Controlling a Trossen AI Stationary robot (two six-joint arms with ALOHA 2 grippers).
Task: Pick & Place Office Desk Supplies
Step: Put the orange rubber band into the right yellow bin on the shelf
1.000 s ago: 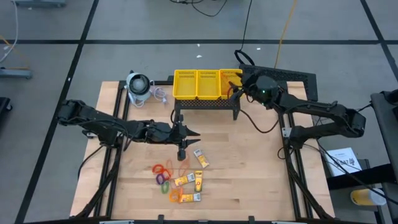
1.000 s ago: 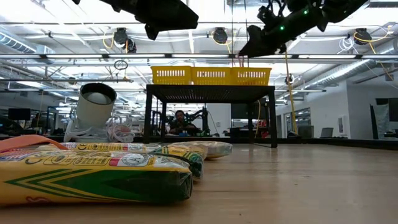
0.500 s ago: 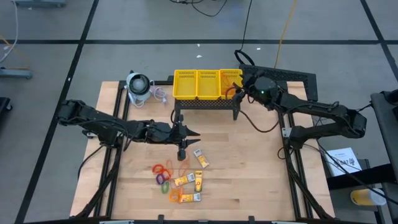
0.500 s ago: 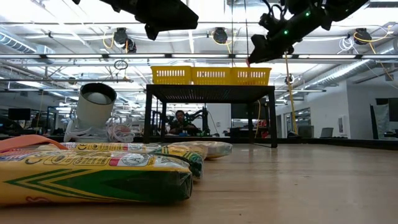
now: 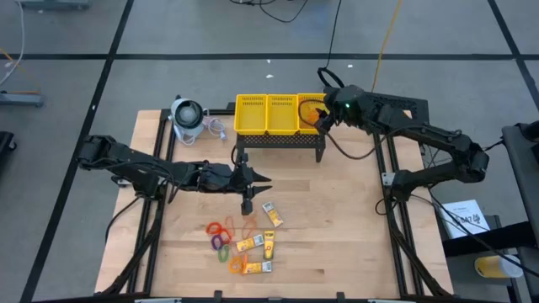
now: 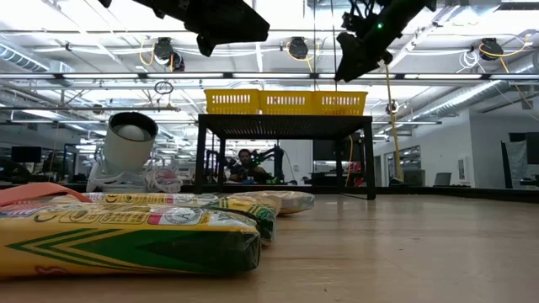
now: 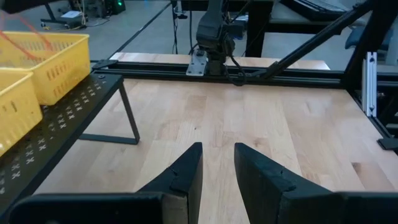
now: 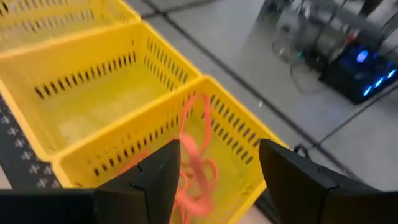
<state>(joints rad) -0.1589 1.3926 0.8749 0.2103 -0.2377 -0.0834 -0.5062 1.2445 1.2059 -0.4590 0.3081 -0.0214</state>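
We see the right hand (image 8: pixel 214 171) open, still over the basket (image 5: pixel 266 115); its band (image 8: pixel 198 163) seemingly dropped inside; the left hand (image 7: pixel 216 168), narrowly parted, holds nothing.

high view straight down; low view level at tabletop; both share yellow basket (image 5: pixel 280 114).

From above I see even, bright light on the table (image 5: pixel 337 219), with only soft, short shadows under the arms and the basket (image 5: pixel 280 114). In the low view the ceiling lamps far behind glare white, the arms overhead go to dark silhouettes, and the near packets (image 6: pixel 126 231) are blurred while the far room is sharp. My right wrist view is soft and smeared, and my left wrist view is clear, its near fingers (image 7: pixel 186 177) in shade.
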